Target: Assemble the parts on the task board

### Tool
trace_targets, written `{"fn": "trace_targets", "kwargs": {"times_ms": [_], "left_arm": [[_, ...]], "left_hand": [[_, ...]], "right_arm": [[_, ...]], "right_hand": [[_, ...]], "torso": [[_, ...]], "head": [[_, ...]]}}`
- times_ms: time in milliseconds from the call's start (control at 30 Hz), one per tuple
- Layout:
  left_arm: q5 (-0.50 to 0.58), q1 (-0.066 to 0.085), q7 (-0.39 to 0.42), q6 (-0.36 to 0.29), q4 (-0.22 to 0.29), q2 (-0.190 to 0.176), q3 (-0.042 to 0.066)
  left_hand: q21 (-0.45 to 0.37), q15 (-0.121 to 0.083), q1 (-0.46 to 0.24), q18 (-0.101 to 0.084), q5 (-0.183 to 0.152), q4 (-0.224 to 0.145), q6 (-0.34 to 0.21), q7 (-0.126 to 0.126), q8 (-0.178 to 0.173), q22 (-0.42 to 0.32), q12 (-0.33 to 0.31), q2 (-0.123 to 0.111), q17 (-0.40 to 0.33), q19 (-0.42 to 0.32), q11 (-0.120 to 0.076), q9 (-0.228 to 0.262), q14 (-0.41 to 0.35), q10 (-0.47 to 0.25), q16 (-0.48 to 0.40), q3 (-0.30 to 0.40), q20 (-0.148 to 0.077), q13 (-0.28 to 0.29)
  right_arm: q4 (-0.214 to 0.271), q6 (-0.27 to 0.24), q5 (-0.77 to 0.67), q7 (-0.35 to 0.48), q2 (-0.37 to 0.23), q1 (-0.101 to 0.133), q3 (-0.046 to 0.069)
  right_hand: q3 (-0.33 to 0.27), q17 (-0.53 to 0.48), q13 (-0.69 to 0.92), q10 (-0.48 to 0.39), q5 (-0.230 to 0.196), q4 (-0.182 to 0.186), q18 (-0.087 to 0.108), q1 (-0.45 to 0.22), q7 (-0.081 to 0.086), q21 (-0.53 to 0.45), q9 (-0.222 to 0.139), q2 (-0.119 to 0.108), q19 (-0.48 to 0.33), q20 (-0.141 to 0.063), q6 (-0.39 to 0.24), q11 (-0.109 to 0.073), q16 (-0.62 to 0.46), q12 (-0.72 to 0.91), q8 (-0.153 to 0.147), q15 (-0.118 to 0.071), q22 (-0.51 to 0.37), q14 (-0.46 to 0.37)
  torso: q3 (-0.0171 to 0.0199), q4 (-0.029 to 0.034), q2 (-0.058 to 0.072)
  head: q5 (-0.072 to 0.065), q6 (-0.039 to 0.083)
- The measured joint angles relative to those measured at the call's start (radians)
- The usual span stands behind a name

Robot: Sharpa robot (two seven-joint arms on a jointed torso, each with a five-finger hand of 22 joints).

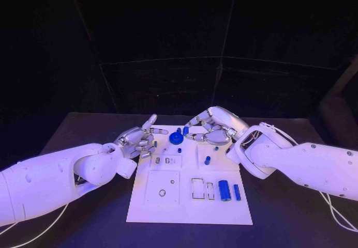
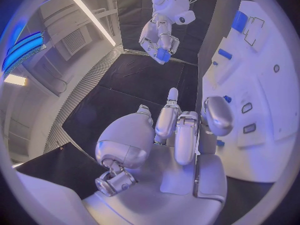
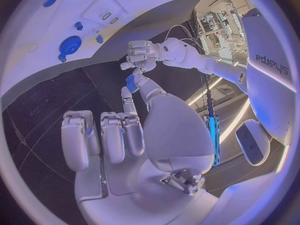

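Right hand [image 1: 212,128] hangs over the board's upper edge, just right of centre in the head frame, fingers curled together; the left wrist view shows a small blue part [image 2: 162,54] pinched at its fingertips. Left hand [image 1: 139,138] sits at the board's upper left corner with fingers partly spread and nothing visibly in them, so I read it as apart and empty.

The board [image 1: 187,204] lies mid-frame on the black tabletop [image 1: 82,124]. A blue gear [image 1: 176,138] sits near its top between the two hands, small blue pegs [image 1: 207,160] lie just below, and two longer blue pins [image 1: 224,190] rest at lower right beside empty rectangular recesses [image 1: 197,188].

The parts look like stiff, light plastic, probably smooth and inclined to roll or skid; the long pins are best taken across the middle of their length, the gear by its rim. The pinched piece is small enough that a slight slackening could drop it.

Open room is good over the lower half of the board and along the tabletop on both sides. The tight spot is the top edge, where both hands crowd the gear, so any lowering there risks knocking it or the pegs.
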Motion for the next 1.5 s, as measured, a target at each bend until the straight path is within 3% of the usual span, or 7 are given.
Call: {"fn": "trace_targets", "kwargs": {"times_ms": [133,333,533,833,1500], "left_arm": [[-0.002,0.015,0.017,-0.021,0.014,-0.039,0.0],[-0.004,0.037,0.041,-0.05,0.028,-0.078,0.001],[-0.005,0.043,0.061,-0.069,0.038,-0.093,0.001],[-0.005,0.046,0.077,-0.08,0.044,-0.091,0.001],[-0.005,0.048,0.081,-0.079,0.043,-0.074,0.001]], "left_hand": [[-0.013,0.004,0.005,0.0,0.0,-0.006,-0.004,0.004,0.0,-0.027,-0.011,-0.005,0.0,-0.014,0.005,0.001,-0.004,-0.005,0.0,0.001,0.003,-0.014],[-0.02,0.004,0.009,0.0,0.0,-0.011,-0.004,0.004,0.0,-0.039,-0.016,-0.001,0.0,-0.018,0.004,0.002,-0.004,-0.01,0.0,0.001,0.0,-0.021],[-0.02,0.004,0.009,0.0,0.0,-0.011,-0.004,0.004,-0.004,-0.043,-0.016,-0.001,0.0,-0.022,0.006,0.002,-0.004,-0.014,0.0,0.001,0.003,-0.025],[-0.024,0.003,0.009,0.0,0.0,-0.011,-0.004,0.004,-0.004,-0.048,-0.02,-0.001,0.0,-0.025,0.007,0.002,-0.004,-0.014,0.0,0.001,0.0,-0.032],[-0.024,0.007,0.009,0.0,0.0,-0.014,-0.003,0.004,-0.004,-0.048,-0.025,-0.001,0.0,-0.025,0.003,0.003,0.0,-0.018,0.0,-0.002,0.0,-0.034]], "right_arm": [[-0.037,0.007,-0.029,-0.02,0.025,-0.008,0.0],[-0.092,0.012,-0.091,-0.06,0.065,-0.049,0.0],[-0.136,0.012,-0.152,-0.103,0.102,-0.09,-0.001],[-0.183,0.021,-0.214,-0.148,0.161,-0.131,-0.001],[-0.233,0.051,-0.288,-0.231,0.245,-0.148,-0.001]], "right_hand": [[0.0,0.0,0.0,0.0,0.0,0.0,0.0,0.0,-0.001,0.0,0.0,0.0,0.0,0.0,0.001,0.0,0.0,0.0,0.001,0.0,0.0,0.0],[0.0,0.0,0.0,0.0,-0.002,0.0,0.0,0.0,-0.001,0.0,0.0,0.0,0.0,0.0,0.001,0.0,0.0,0.0,0.001,0.0,0.0,0.0],[0.0,0.0,0.0,0.0,-0.002,0.0,0.0,0.0,-0.002,0.0,0.001,0.0,0.0,0.0,0.0,0.0,0.0,0.0,0.001,0.0,0.001,0.0],[0.0,0.001,0.0,0.0,-0.002,0.0,0.0,-0.003,-0.002,0.0,0.001,-0.003,0.0,0.0,0.0,0.0,0.0,0.0,0.001,0.0,0.001,0.0],[-0.001,0.001,0.0,0.0,-0.005,0.001,0.0,-0.003,0.0,0.0,0.0,-0.003,0.0,0.0,0.004,0.0,0.0,0.0,0.001,0.0,0.0,0.0]], "torso": [[-0.0006,0.0,-0.001],[-0.0019,-0.0001,-0.001],[-0.0012,0.0004,0.0],[-0.0003,-0.0003,0.002],[0.0011,-0.002,0.002]], "head": [[0.004,-0.004],[0.007,-0.01],[0.016,-0.02],[0.024,-0.031],[0.036,-0.047]]}}
